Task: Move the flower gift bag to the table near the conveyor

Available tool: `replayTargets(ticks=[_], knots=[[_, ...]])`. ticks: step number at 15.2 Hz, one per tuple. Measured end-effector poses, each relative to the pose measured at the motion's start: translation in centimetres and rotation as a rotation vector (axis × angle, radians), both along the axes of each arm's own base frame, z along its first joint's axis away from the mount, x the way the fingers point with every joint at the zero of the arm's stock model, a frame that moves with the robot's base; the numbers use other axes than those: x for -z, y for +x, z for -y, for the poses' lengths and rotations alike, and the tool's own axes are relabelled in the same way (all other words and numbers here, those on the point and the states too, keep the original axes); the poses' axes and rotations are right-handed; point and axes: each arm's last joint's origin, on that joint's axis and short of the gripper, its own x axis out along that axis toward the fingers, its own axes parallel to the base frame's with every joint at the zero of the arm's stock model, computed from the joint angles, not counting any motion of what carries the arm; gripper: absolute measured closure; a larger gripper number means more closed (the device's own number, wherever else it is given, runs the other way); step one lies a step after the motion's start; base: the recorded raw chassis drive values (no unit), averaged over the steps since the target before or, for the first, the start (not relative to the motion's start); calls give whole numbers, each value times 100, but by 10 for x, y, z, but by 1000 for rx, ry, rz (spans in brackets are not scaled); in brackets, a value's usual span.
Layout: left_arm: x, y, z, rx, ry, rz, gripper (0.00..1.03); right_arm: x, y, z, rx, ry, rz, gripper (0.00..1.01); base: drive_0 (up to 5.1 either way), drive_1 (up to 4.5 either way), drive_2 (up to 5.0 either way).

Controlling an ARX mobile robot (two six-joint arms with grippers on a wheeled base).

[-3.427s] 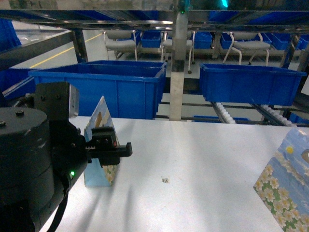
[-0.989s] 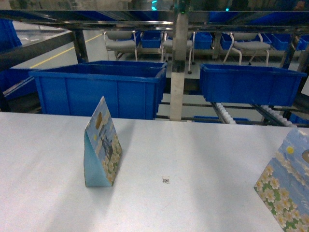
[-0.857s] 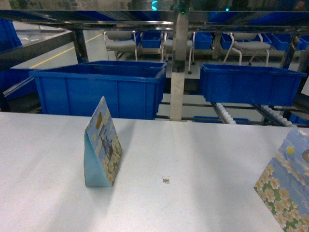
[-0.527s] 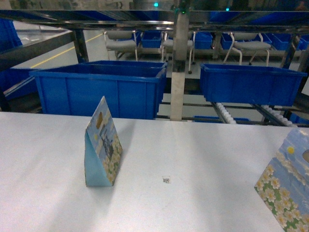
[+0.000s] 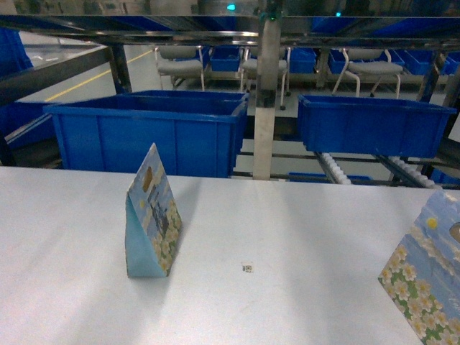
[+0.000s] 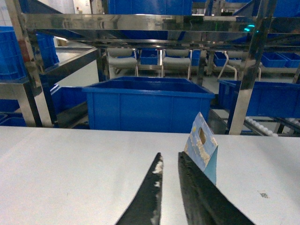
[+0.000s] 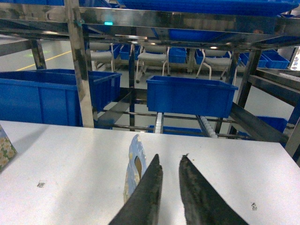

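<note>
Blue and white, printed with flowers, the flower gift bag [image 5: 152, 215] is seen upright on the white-grey counter [image 5: 302, 230], left of the middle and nearer the far edge than the near one. A second flowered bag [image 5: 425, 269] is cut off by the frame at the near right corner of the counter. A tiny square code mark [image 5: 247, 268] is found between the two. Beyond the far edge, blue totes [image 5: 154, 129] are set on steel racking, and the conveyor [image 5: 335, 167] of small rollers is glimpsed under the right tote. The left gripper [image 6: 169, 161] is held clear of the bag, its fingers [image 6: 152, 197] slightly parted with nothing between them. The right gripper [image 7: 169, 164] is likewise narrowly parted and holds nothing, just beside the second bag.
</note>
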Motion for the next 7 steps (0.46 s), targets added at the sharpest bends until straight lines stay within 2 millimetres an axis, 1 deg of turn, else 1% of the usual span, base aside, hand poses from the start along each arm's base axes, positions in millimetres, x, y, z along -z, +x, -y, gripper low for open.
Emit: replayTargets(ticks=[2,7], knots=[[0,0,0,0,0,0,70,0,0,0,0,0,0,67,0,0,0],[0,0,0,0,0,0,20,0,0,0,0,0,0,15,0,0,0]])
